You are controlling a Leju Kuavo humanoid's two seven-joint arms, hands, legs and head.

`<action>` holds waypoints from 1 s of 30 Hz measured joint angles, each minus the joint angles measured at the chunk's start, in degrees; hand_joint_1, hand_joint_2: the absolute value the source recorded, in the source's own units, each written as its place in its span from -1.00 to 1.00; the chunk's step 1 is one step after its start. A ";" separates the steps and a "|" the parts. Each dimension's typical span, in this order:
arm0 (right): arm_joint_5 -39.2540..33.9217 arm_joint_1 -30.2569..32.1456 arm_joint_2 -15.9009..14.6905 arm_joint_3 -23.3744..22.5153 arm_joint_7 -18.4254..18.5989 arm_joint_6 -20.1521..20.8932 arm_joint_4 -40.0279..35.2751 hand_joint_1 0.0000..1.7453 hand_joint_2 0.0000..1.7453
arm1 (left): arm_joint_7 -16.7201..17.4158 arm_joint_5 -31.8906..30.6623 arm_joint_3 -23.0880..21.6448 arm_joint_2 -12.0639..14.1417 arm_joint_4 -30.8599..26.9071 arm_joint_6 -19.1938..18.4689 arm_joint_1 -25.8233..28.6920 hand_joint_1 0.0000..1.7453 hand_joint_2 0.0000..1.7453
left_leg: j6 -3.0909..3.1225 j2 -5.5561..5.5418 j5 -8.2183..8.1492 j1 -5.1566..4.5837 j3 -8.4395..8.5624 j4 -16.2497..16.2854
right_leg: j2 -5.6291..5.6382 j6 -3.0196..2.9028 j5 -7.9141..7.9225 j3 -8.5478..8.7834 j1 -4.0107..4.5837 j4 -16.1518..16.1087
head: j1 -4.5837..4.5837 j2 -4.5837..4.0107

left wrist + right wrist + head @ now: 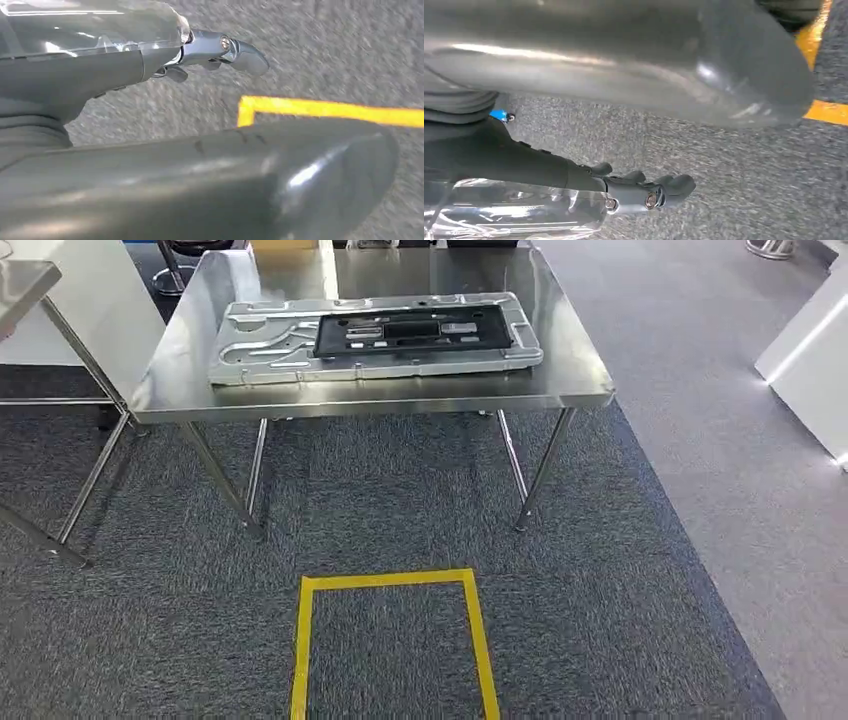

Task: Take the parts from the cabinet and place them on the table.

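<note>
Part (375, 338): large silver stamped panel with a black plate on top, lying flat on the steel bench (560, 370), roughly centred. Yellow tape square (392, 640) on the grey carpet (640, 570) in front of the bench. Left hand (150, 55) hangs over the carpet near a tape corner, fingers (230, 50) extended, holding nothing. Right hand (574, 175) same, fingers (659, 192) fairly straight, nothing in them. Second steel bench (20, 285) at far left

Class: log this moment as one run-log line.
left robot hand: empty | right robot hand: empty | part: on table
</note>
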 joint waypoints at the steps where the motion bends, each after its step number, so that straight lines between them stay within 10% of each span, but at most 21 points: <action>1: 0.00 0.04 0.00 0.02 -0.02 0.02 0.00 -1.00 -1.00 | 0.04 0.00 0.00 -0.04 0.00 0.02 0.04 -1.00 -1.00 | -0.13 0.02 0.59 0.00 -0.86 0.05 | 0.00 -0.09 2.52 1.68 0.00 -1.02 | 0.00 0.00; 3: 0.00 0.00 0.00 0.07 -0.07 0.06 0.00 -1.00 -1.00 | 0.39 0.00 0.00 -0.20 0.00 0.22 0.05 -1.00 -1.00 | -0.40 0.00 1.68 -0.08 -2.16 0.18 | 0.00 -0.71 6.27 7.74 0.07 -8.45 | 0.00 0.00; 5: -0.17 -0.21 -0.13 0.09 -0.33 -0.06 -0.04 -1.00 -1.00 | 0.83 -0.26 -0.02 -0.55 0.00 0.22 0.04 -1.00 -1.00 | -0.81 -0.02 2.36 -0.38 -2.67 0.51 | -0.06 -1.83 4.02 16.04 0.78 -19.53 | 0.00 0.00; 6: -0.37 -0.33 -0.13 0.09 -0.44 -0.11 -0.04 -1.00 -1.00 | 0.89 -0.44 -0.02 -0.57 0.00 0.20 0.03 -1.00 -1.00 | -1.21 0.12 2.78 -0.43 -2.86 0.62 | -0.11 -2.29 2.74 16.78 0.71 -21.86 | 0.00 0.00; 9: -0.88 -0.21 -0.13 0.09 -0.53 -0.44 -0.04 -1.00 -1.00 | 1.25 -0.96 -0.11 -0.57 0.00 0.04 0.04 -1.00 -1.00 | -2.36 0.30 3.84 -0.37 -3.36 0.57 | -0.07 -3.58 3.61 16.14 0.54 -22.57 | 0.00 0.00; 13: -1.11 -0.04 -0.04 0.09 -0.53 -0.72 -0.04 -1.00 -1.00 | 1.44 -1.05 -0.15 -0.68 0.00 -0.19 0.18 -1.00 -1.00 | -3.28 -0.25 -5.75 0.30 -8.38 14.01 | -0.47 -4.68 4.91 14.44 0.80 -22.16 | -0.02 0.00; 15: -1.53 0.08 -0.04 0.09 -0.46 -0.50 -0.02 -1.00 -1.00 | 1.55 -1.16 -0.20 -0.66 0.00 -0.24 0.27 -1.00 -1.00 | -3.61 -0.25 -7.04 0.42 -9.63 19.25 | -0.46 -4.59 5.18 13.40 0.89 -21.50 | -0.02 0.00; 18: -3.50 0.13 0.07 -0.13 -0.35 2.85 0.07 -1.00 -1.00 | 1.70 -1.64 -0.26 -0.59 0.00 -0.39 0.25 -1.00 -1.00 | -3.58 -0.24 -1.62 0.54 -1.98 7.75 | -0.35 -4.27 5.10 12.54 0.74 -20.24 | 0.00 0.00; 20: -5.16 0.04 0.09 -0.88 0.22 6.30 0.13 -1.00 -1.00 | 1.73 -2.14 -0.37 -0.57 0.00 -0.68 0.13 -1.00 -1.00 | -2.69 -0.29 -1.81 0.24 1.84 1.76 | -0.34 -3.66 4.84 11.85 0.93 -19.42 | -0.02 0.00; 24: -6.28 -0.19 0.22 -2.01 0.85 7.87 0.18 -1.00 -1.00 | 1.86 -2.38 -0.79 -0.50 0.00 -0.87 0.15 -1.00 -1.00 | -1.24 -0.42 -1.48 0.39 0.94 1.22 | -0.41 -2.33 5.08 11.58 1.21 -19.19 | 0.00 0.00; 26: -6.73 -0.17 0.33 -2.73 1.49 8.63 0.20 -1.00 -1.00 | 1.88 -2.67 -1.12 -0.55 0.00 -1.03 0.08 -1.00 -1.00 | -0.53 -0.31 -0.99 0.55 0.76 0.92 | -0.01 -1.75 2.68 10.23 0.83 -16.17 | 0.00 0.00; 27: -7.04 -0.21 0.39 -3.06 2.08 8.76 0.20 -1.00 1.00 | 1.99 -2.84 -1.33 -0.52 0.00 -1.03 0.08 -1.00 -1.00 | -0.37 -0.28 -0.89 0.51 0.48 0.92 | 0.03 -1.53 0.16 8.11 0.65 -11.92 | 0.00 0.00; 30: -7.71 -0.07 0.46 -4.06 3.47 9.37 0.20 -1.00 1.00 | 2.51 -2.97 -1.53 -0.48 0.00 -1.03 0.12 -1.00 -1.00 | -0.26 -0.23 -0.65 0.37 -0.13 1.01 | 0.03 -1.05 -3.69 2.41 0.25 -0.50 | 0.00 0.00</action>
